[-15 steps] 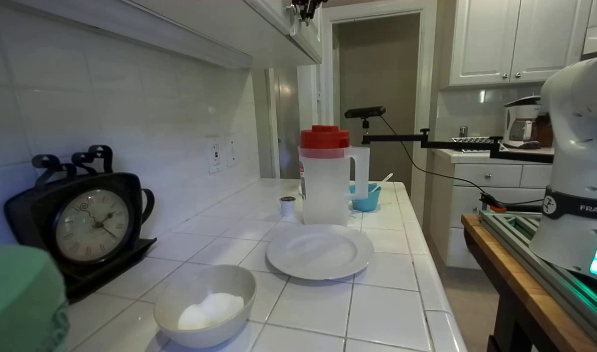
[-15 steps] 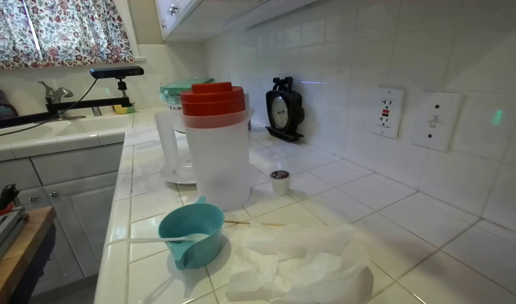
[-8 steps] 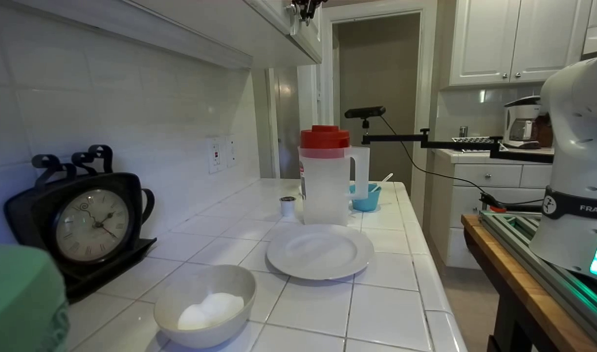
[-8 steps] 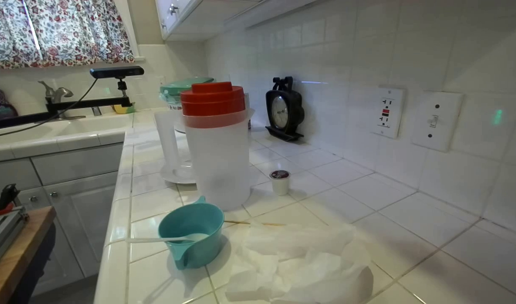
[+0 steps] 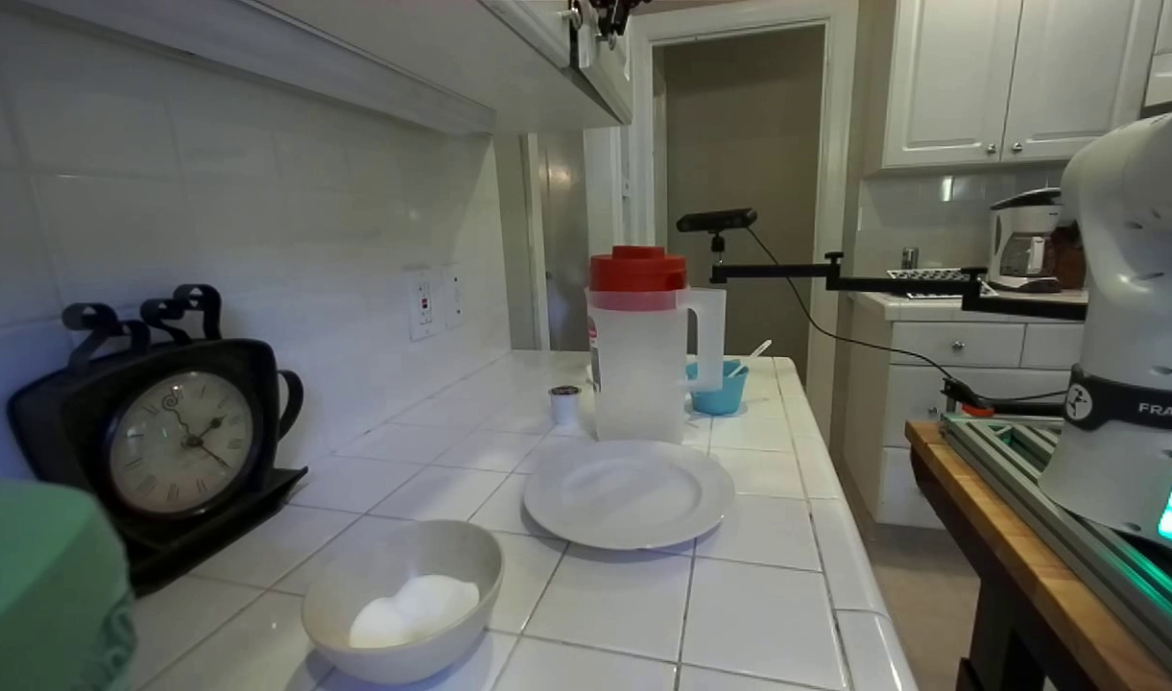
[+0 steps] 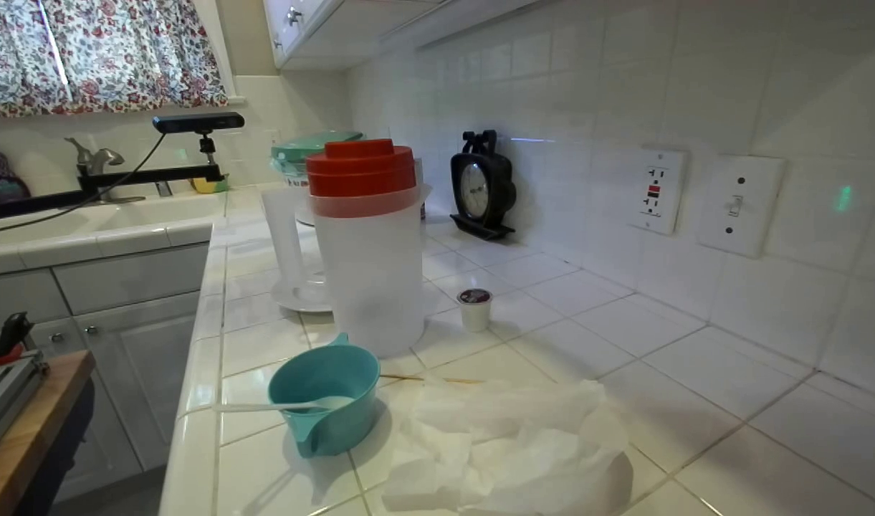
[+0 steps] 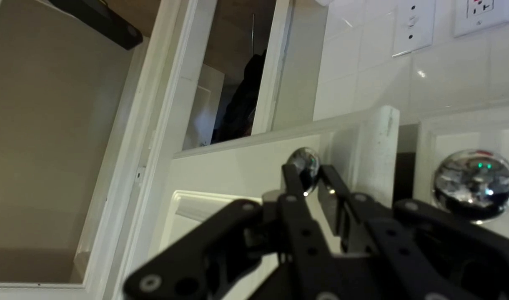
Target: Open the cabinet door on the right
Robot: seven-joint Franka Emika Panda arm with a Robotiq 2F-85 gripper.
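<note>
1. Cabinet door (image 7: 237,166): wrist view, from the centre down to 7 o'clock. Slightly ajar; dark gap (image 7: 404,175) at 3 o'clock, between its free edge and the neighbouring door (image 7: 454,131).
2. Pincer (image 7: 309,171): pinching the chrome knob (image 7: 303,158).
3. Doing it well, my judgement: hold the squeeze, since round chrome may slip; pull outward slowly, in an arc bending toward 9 o'clock, wrist turning along. Mind the second knob (image 7: 475,185) at 3 o'clock.
4. Versus half a second ago, in an exterior view: dark slit (image 5: 574,43) newly showing at 12 o'clock; pincer edged toward 3 o'clock. Pitcher (image 5: 640,365) and plate (image 5: 629,494) unmoved.
</note>
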